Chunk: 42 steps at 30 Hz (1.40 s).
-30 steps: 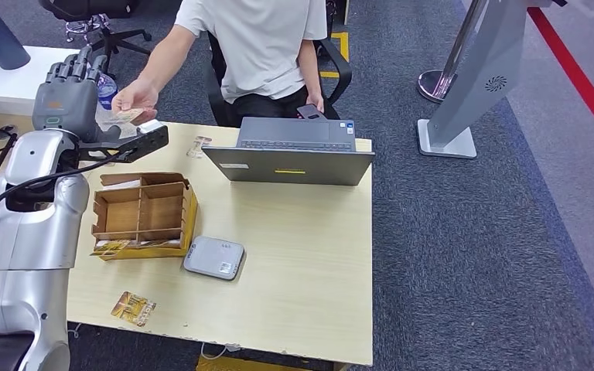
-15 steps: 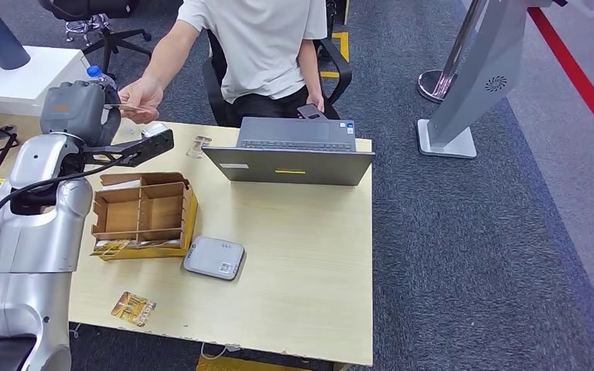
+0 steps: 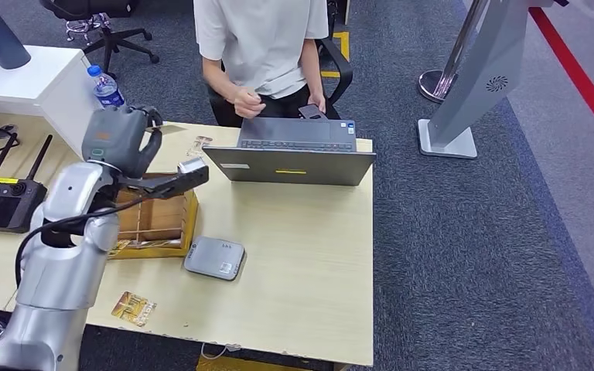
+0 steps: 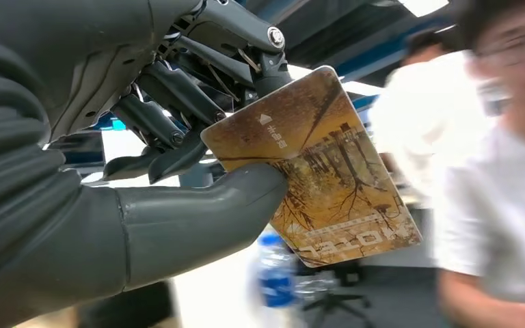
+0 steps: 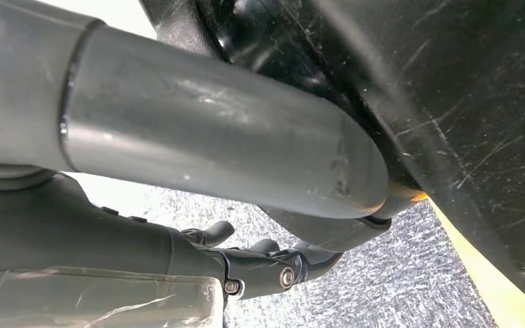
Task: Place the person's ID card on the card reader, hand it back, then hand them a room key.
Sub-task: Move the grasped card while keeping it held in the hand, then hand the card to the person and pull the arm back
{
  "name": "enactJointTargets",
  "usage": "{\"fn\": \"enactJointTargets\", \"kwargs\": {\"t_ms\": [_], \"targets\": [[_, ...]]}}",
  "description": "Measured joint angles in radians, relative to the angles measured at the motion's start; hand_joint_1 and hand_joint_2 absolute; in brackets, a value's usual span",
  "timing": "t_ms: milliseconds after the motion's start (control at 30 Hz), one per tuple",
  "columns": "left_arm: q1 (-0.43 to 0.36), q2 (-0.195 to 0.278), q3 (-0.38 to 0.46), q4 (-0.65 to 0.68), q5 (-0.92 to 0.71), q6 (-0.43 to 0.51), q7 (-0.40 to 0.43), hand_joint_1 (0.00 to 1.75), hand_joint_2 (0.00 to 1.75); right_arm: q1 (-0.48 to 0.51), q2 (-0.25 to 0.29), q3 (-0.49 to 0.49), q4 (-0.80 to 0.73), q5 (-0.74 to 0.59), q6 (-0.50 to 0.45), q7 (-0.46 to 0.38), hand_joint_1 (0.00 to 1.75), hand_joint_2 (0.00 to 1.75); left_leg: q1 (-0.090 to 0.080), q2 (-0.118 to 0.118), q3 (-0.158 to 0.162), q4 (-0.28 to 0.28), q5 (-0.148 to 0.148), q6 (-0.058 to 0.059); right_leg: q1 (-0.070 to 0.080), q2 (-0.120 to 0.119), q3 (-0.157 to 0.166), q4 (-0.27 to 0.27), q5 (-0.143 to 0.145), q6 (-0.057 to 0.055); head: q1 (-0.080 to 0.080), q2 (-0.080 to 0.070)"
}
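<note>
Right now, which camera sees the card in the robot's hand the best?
The left wrist view: the card shows large, pinched by the left hand. The head view shows the hand, the card barely; the right wrist view looks elsewhere.

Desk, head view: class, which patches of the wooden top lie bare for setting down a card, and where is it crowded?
Bare: between laptop, card reader and the desk right edge. Crowded: far-left, around cardboard organizer and left hand.
</note>
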Motion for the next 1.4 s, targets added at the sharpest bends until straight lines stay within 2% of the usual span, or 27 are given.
{"fn": "enactJointTargets", "kwargs": {"t_ms": [200,433,600,800,967,1133,1233,1400], "targets": [[0.143,0.0,-0.173,-0.082,0.014,0.045,-0.003,1.75,1.75,0.0,0.001,-0.002,0.004,-0.004,-0.012,0.001,0.0,0.0,0.0,0.0,0.0,0.0,-0.001,0.0,-0.001,0.0,0.0,0.0,-0.001,0.001,0.0,0.0],[0.217,0.036,-0.304,-0.08,-0.002,0.035,0.022,1.75,1.75,0.0,0.002,-0.007,0.004,-0.004,-0.014,0.003,0.0,0.0,0.0,0.0,0.0,0.0,-0.001,0.001,0.0,0.0,0.0,0.0,-0.001,0.001,0.0,0.0],[0.224,0.072,-0.335,-0.052,-0.083,-0.077,0.121,1.75,1.75,0.005,0.004,-0.008,0.005,0.005,-0.047,-0.035,0.0,0.0,0.0,0.0,0.0,-0.001,-0.001,0.001,0.0,0.0,0.0,0.0,-0.001,0.001,0.0,0.0],[0.25,0.097,-0.335,-0.028,-0.134,-0.157,0.173,1.75,1.75,0.006,0.005,-0.009,0.005,0.006,-0.049,-0.034,0.0,0.0,0.0,0.0,0.0,0.0,-0.001,0.001,-0.001,0.0,0.0,0.0,-0.001,0.001,0.0,0.0],[0.28,0.105,-0.335,-0.008,-0.152,-0.203,0.18,1.75,1.75,0.006,0.005,-0.012,0.007,0.006,-0.049,-0.033,0.0,0.0,0.0,-0.002,0.0,0.0,-0.001,0.001,-0.001,-0.002,0.001,0.0,-0.002,0.002,0.0,0.0],[0.282,0.114,-0.335,0.009,-0.105,-0.222,0.13,1.75,1.75,0.006,0.005,-0.012,0.007,0.006,-0.048,-0.033,0.0,0.0,0.0,-0.003,0.0,-0.001,-0.001,0.001,-0.001,-0.003,0.002,0.0,-0.002,0.003,0.0,0.0],[0.281,0.122,-0.335,0.013,-0.069,-0.195,0.096,1.75,1.75,0.006,0.005,-0.012,0.008,0.006,-0.047,-0.033,0.0,0.0,0.0,-0.003,0.001,0.0,-0.001,0.001,-0.001,-0.003,0.002,0.0,-0.002,0.002,0.0,0.0],[0.28,0.106,-0.334,-0.029,-0.052,0.021,0.099,1.75,1.75,0.008,0.005,-0.019,0.008,-0.005,-0.044,-0.022,0.0,0.0,0.0,-0.004,0.0,0.0,-0.001,0.001,-0.001,-0.004,0.002,0.0,-0.002,0.002,0.0,0.0]]}}
